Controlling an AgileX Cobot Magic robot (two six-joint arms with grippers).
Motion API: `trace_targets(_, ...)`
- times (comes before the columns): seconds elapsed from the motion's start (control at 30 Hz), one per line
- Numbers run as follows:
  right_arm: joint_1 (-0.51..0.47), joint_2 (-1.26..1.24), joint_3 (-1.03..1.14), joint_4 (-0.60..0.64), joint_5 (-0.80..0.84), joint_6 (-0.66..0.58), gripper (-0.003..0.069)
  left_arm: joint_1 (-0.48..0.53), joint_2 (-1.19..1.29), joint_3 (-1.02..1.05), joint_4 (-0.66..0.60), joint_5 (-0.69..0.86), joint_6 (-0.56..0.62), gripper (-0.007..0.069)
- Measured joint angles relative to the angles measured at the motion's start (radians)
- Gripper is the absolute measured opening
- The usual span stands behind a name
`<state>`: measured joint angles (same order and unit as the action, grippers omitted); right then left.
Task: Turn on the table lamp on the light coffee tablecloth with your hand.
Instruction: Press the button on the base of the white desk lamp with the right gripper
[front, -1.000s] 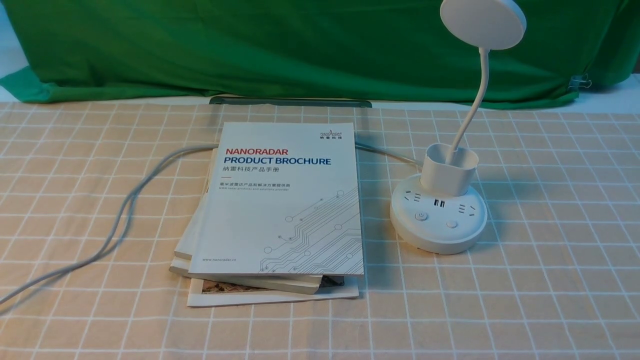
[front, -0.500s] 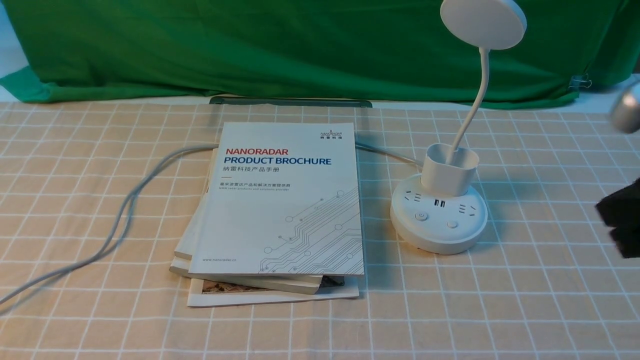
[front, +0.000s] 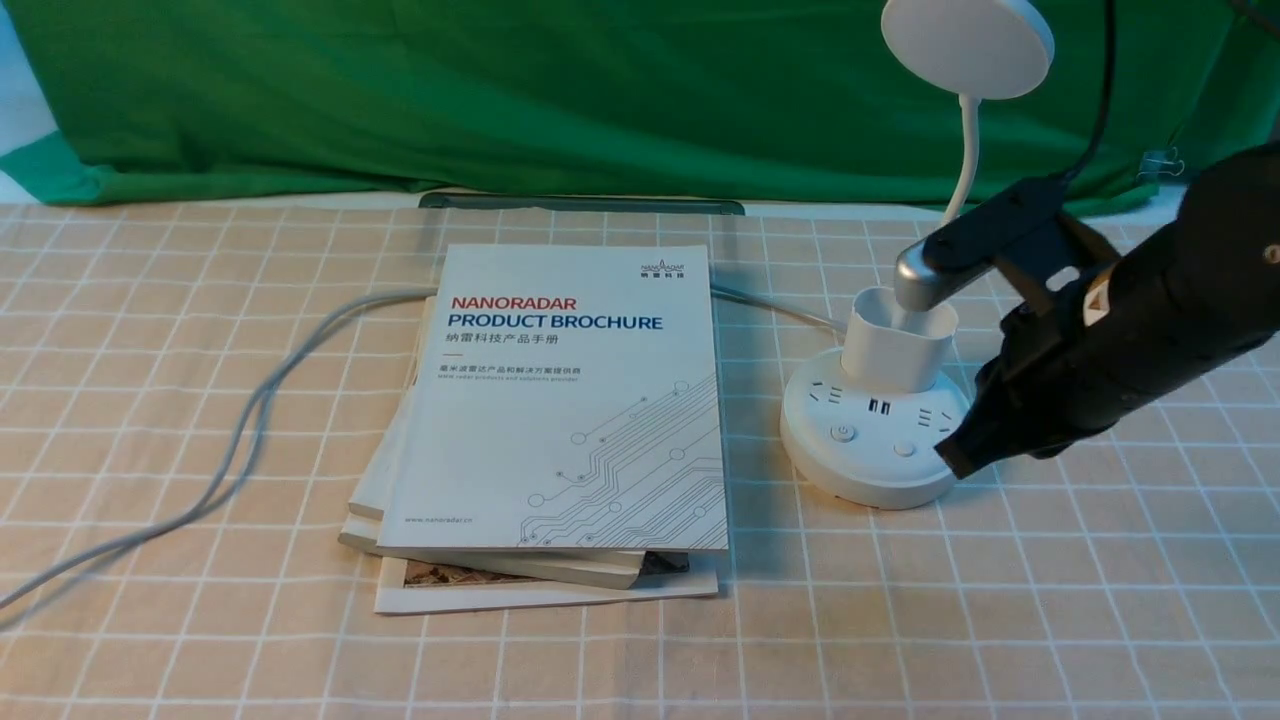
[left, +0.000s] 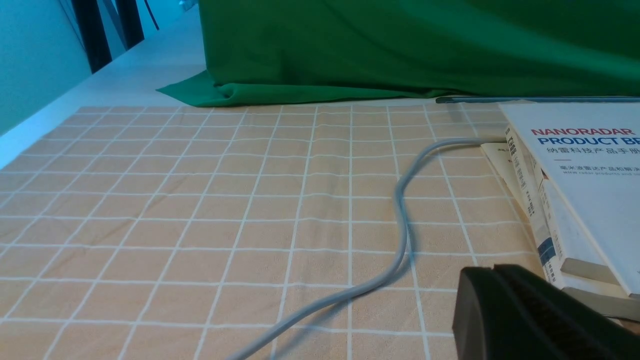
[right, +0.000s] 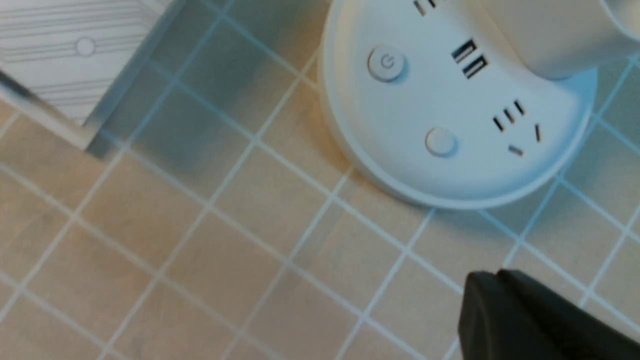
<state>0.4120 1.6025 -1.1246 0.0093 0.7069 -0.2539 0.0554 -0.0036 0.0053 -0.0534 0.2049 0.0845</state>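
Observation:
The white table lamp stands on the light coffee tablecloth, right of centre, with its round head unlit at the top. Its base carries a power button, a plain button and sockets. My right gripper, my hand, is shut with its pointed tip at the base's right front edge, just right of the plain button. In the right wrist view the shut tip hovers over the cloth beside the base. My left gripper is shut and empty, well above the cloth, out of the front view.
A stack of books topped by a white brochure lies left of the lamp. A grey cable runs from the lamp behind the books and off to the left. Green cloth hangs along the back.
My right arm has swept in from the right edge and down to the lamp base. One second ago it was out of view. The lamp stays unlit.

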Motion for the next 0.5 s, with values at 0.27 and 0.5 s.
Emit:
trace_targets(0.27,0.000,0.129,-0.001,0.000,-0.162,0.002,0.0034,0.000,0.000,0.000,0.000,0.000,0.000,0.0021)
trace_targets(0.5,0.000,0.175,-0.001,0.000,-0.236,0.021,0.0034,0.000,0.000,0.000,0.000,0.000,0.000,0.0021)
